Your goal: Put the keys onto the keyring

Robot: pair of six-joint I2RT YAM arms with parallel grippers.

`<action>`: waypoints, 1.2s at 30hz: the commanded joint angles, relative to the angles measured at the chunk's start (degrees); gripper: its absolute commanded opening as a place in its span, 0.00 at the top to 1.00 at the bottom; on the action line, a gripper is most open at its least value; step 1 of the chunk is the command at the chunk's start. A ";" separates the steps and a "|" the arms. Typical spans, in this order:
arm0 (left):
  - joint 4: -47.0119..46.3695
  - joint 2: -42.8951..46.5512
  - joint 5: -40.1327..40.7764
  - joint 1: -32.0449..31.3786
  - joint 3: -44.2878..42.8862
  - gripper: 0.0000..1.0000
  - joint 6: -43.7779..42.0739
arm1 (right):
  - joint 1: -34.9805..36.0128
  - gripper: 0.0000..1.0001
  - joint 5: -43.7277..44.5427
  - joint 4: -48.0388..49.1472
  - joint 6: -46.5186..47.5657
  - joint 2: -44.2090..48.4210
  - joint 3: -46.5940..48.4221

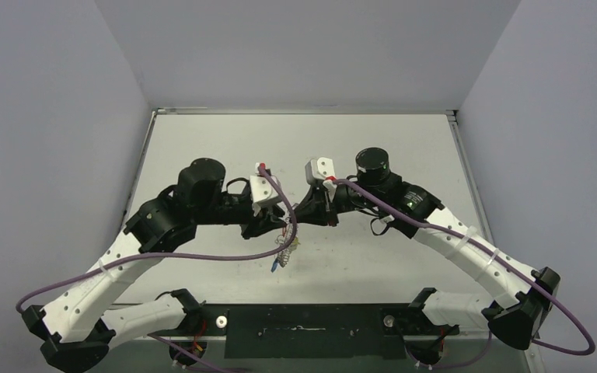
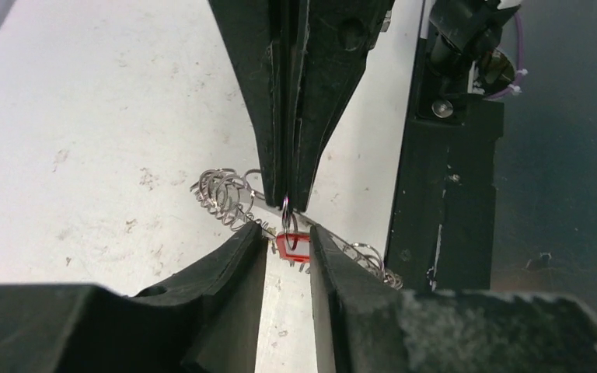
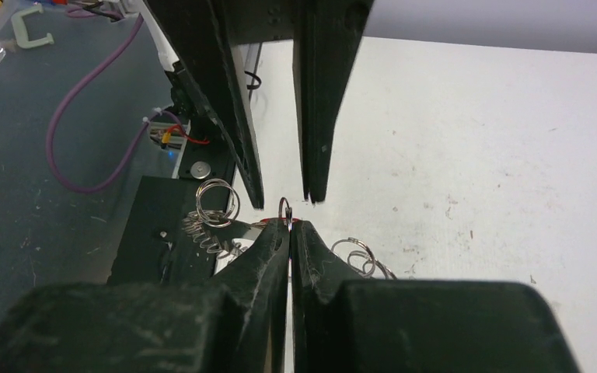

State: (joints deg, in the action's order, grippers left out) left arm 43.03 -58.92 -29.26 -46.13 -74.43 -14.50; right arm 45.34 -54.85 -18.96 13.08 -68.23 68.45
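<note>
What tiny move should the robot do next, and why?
Probably the right gripper should ease its pinched wire loop toward the red tag. The tag sits between the left gripper's fingers right beside the loop, and I can't see them joined.

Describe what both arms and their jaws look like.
The left arm and right arm match: white perforated link shells, black joint housings, round black motor caps. A purple cable trails along each. A white camera mount sits at each wrist. The jaws are long, tapered, matte black and scuffed.
</note>
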 commanded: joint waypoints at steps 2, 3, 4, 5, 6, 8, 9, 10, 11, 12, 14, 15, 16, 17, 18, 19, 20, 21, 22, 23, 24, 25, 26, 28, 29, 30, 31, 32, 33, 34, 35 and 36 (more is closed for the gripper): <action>-16.19 10.84 6.93 -0.05 8.88 0.70 6.00 | -0.03 1.00 -0.12 13.41 -6.86 3.63 -3.04; -18.48 12.63 7.73 -0.10 10.87 0.69 7.21 | -0.14 1.00 -0.16 15.42 -8.14 4.03 -3.69; -20.85 14.29 8.21 -0.10 12.96 0.69 8.22 | -0.21 1.00 -0.20 17.10 -9.15 4.40 -4.21; -23.19 15.83 8.40 -0.06 14.86 0.69 9.28 | -0.25 1.00 -0.24 18.28 -10.04 4.76 -4.63; -25.54 17.20 8.42 -0.05 16.64 0.68 10.37 | -0.28 1.00 -0.32 20.65 -10.93 4.98 -5.07; -30.05 19.74 7.98 -0.07 20.00 0.67 12.59 | -0.26 1.00 -0.77 23.13 -12.70 5.25 -5.60; -31.92 20.39 7.53 -0.09 21.43 0.66 13.30 | -0.26 1.00 -1.12 24.74 -14.24 5.29 -6.02; -33.32 20.86 6.89 -0.07 22.50 0.66 13.92 | -0.31 1.00 -1.44 26.57 -15.85 5.30 -6.46; -34.36 21.11 6.57 -0.06 23.17 0.66 14.16 | -0.26 1.00 -1.70 28.21 -17.13 5.22 -6.86; -35.02 21.24 6.33 -0.04 23.66 0.66 14.22 | -0.28 1.00 -1.89 29.43 -18.26 5.21 -7.16; -35.63 21.27 6.38 -0.02 24.06 0.68 15.63 | -0.21 1.00 -1.93 30.14 -18.89 5.21 -7.39; -35.94 21.13 6.53 -0.01 24.10 0.69 15.83 | -0.25 1.00 -1.93 30.08 -18.95 5.21 -7.31; -36.29 20.99 6.57 -0.02 24.08 0.70 16.04 | -0.25 1.00 -1.93 29.97 -18.90 5.21 -7.27; -37.06 20.89 6.44 -0.06 24.02 0.70 16.08 | -0.25 1.00 -1.93 29.76 -18.80 5.21 -7.21; -37.41 20.69 6.36 -0.09 23.87 0.71 16.14 | -0.21 1.00 -1.93 29.51 -18.62 5.16 -7.15; -37.81 20.54 6.32 -0.07 23.77 0.71 16.29 | -0.25 1.00 -1.92 29.32 -18.48 5.13 -7.09; -38.10 20.25 6.16 -0.03 23.66 0.72 16.41 | -0.25 1.00 -1.93 29.14 -18.42 5.06 -7.03; -38.29 20.06 5.88 -0.06 23.59 0.74 16.43 | -0.25 1.00 -1.85 28.96 -18.35 5.01 -6.96; -38.36 19.79 5.61 -0.03 23.49 0.76 16.44 | -0.25 1.00 -1.84 28.78 -18.21 5.03 -6.85; -38.30 19.47 5.35 -0.03 23.39 0.78 16.44 | -0.25 1.00 -1.77 28.53 -18.18 5.03 -6.91; -38.13 19.27 5.15 -0.08 23.30 0.81 16.44 | -0.25 1.00 -1.75 28.34 -18.10 5.10 -6.88; -37.85 19.19 5.02 -0.02 23.16 0.85 16.44 | -0.25 1.00 -1.68 28.16 -17.97 5.12 -6.87; -37.37 19.18 4.92 -0.03 23.18 0.89 16.39 | -0.25 1.00 -1.54 27.99 -17.86 5.20 -6.87; -35.71 19.60 4.91 -0.09 23.15 0.96 16.14 | -0.25 1.00 -0.92 27.85 -17.72 5.32 -6.81; -34.78 19.93 4.98 -0.02 23.16 1.00 15.98 | -0.25 1.00 -0.62 27.91 -17.74 5.45 -6.82; -33.65 20.22 5.18 -0.07 23.20 1.00 15.80 | -0.23 1.00 -0.35 27.99 -17.70 5.47 -6.72; -32.70 20.54 5.36 -0.10 23.24 1.00 15.60 | -0.25 1.00 -0.13 28.24 -17.82 5.41 -6.61; -31.65 20.85 5.43 -0.02 23.24 1.00 15.46 | -0.25 1.00 -0.02 28.77 -18.21 5.32 -6.65; -30.77 21.08 5.44 -0.04 23.28 1.00 15.19 | -0.31 1.00 0.06 29.71 -18.89 5.22 -6.69; -29.99 21.23 5.44 -0.09 23.35 1.00 15.04 | -0.27 1.00 0.01 30.82 -19.63 5.09 -6.78; -29.39 21.29 5.50 -0.06 23.50 1.00 14.80 | -0.26 1.00 0.01 31.88 -20.49 5.04 -6.93; -28.83 21.22 5.52 -0.10 23.61 1.00 14.81 | -0.25 1.00 0.08 32.86 -21.23 4.96 -7.04</action>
State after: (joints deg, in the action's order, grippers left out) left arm 10.52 -38.39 -23.66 -46.13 -49.95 1.08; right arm 45.39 -55.31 4.38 -5.50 -64.62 60.86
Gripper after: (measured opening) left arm 0.009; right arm 0.037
